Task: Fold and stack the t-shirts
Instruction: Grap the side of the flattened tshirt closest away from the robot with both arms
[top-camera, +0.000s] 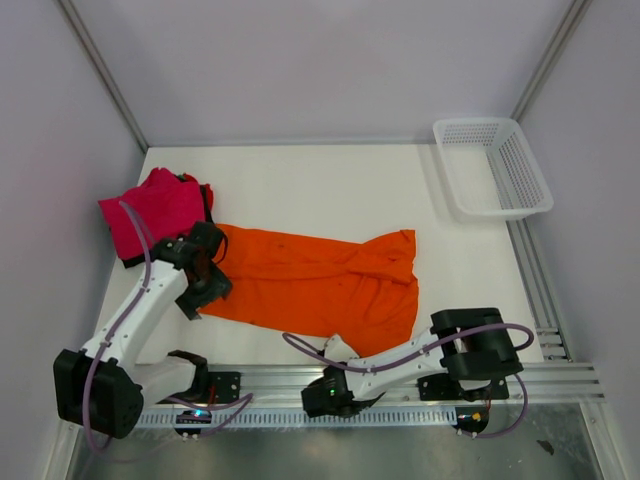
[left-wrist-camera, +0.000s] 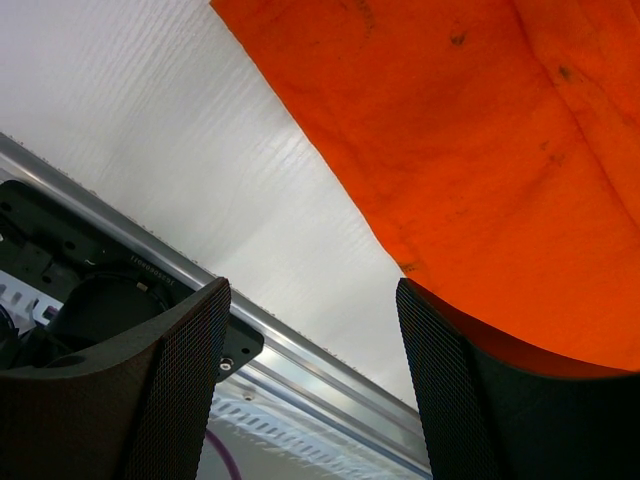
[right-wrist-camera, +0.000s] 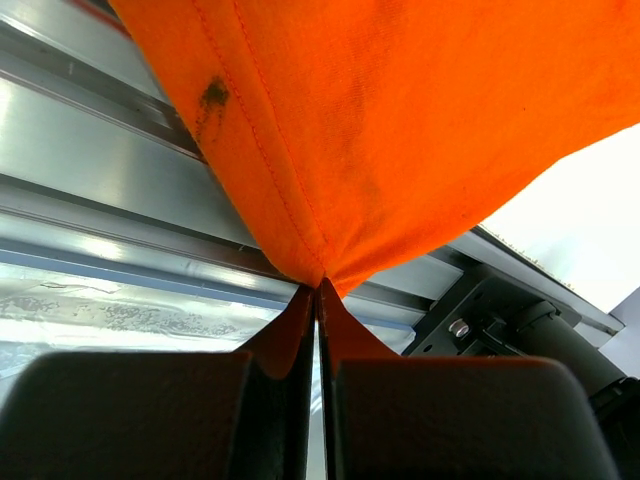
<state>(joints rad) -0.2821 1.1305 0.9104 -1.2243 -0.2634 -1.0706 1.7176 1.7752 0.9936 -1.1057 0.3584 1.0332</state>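
The left arm is raised from its base at the near left corner and reached toward the far side, with the wrist bent down over the left end of the orange shirt (top-camera: 320, 280). The left gripper (top-camera: 205, 275) is held released. In the left wrist view its jaws (left-wrist-camera: 315, 300) are seen standing wide apart, one finger over bare table and the other at the edge of the orange cloth (left-wrist-camera: 480, 150), with nothing grasped.

The right arm is folded low from its base at the near right and stretched leftward along the near edge. The right gripper (top-camera: 340, 395) is clenched. In the right wrist view the jaws (right-wrist-camera: 318, 290) are seen pressed together on a hem of the orange shirt (right-wrist-camera: 380, 120), which is drawn up into a peak at the pinch.

The orange shirt is spread flat and wrinkled across the middle of the white table (top-camera: 330, 180). A pink shirt (top-camera: 160, 210) is bunched at the far left, with black cloth (top-camera: 208, 198) showing at its right edge. A white mesh basket (top-camera: 475, 122) is placed at the far right corner. Metal rails (top-camera: 560, 375) are run along the near edge, and the table is enclosed by pale walls (top-camera: 320, 60).
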